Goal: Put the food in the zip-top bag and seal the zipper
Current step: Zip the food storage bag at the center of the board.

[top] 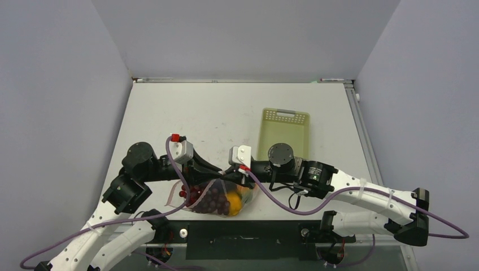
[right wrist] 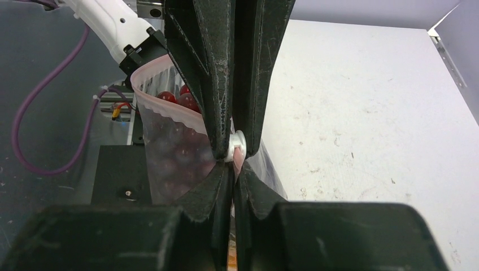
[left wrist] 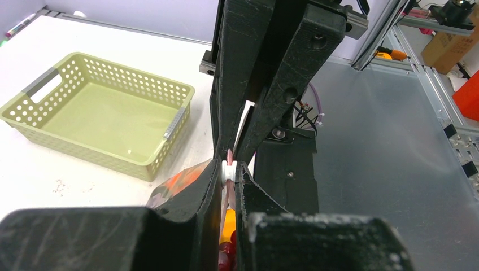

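The left gripper (left wrist: pixel 229 169) is closed - it pinches the pink zipper (right wrist: pixel 164 107) at the top of the bag (top: pixel 217 197). The right gripper (right wrist: pixel 233 169) is closed too, and it pinches the zipper at the same spot. The two grippers meet tip to tip, one from the left and one from the right. A small white piece (right wrist: pixel 238 148) sits right between their tips.

The bag hangs down from the grippers, and its bottom rests on the table (top: pixel 214 113) near the front edge. From the right wrist view, the rest of the zipper runs off to one side in a wavy line, away from the pinched spot. I cannot tell if that part is pressed shut.

Inside the bag are dark red grapes (top: pixel 209 199) and an orange (top: pixel 233 201), just below the grippers. The other food in there is too hidden to name.

The green basket (top: pixel 284 132) stands farther back on the table - apart from the bag, behind the right arm.
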### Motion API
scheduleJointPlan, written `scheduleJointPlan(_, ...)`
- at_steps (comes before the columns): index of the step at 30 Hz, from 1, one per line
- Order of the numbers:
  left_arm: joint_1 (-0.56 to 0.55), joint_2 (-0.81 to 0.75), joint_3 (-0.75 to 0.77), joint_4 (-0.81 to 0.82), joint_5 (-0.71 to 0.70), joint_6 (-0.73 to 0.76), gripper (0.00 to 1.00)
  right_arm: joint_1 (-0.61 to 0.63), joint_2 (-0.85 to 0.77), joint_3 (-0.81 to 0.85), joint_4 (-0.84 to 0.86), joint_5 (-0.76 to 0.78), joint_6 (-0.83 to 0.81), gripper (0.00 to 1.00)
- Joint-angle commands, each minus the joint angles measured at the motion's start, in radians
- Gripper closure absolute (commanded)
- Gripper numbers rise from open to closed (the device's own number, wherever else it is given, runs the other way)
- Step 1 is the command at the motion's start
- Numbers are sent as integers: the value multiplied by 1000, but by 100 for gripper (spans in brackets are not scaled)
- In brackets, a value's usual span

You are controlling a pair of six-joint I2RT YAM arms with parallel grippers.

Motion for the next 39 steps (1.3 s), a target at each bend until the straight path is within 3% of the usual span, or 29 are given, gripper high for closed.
scheduleJointPlan(1,1,-8,10,7,-7,15,100,-7,-68,-10,90,39,12,95)
scheduleJointPlan(39,1,-47,7,-25,-142,46,100,-6,-400,-150,230,478,87,95)
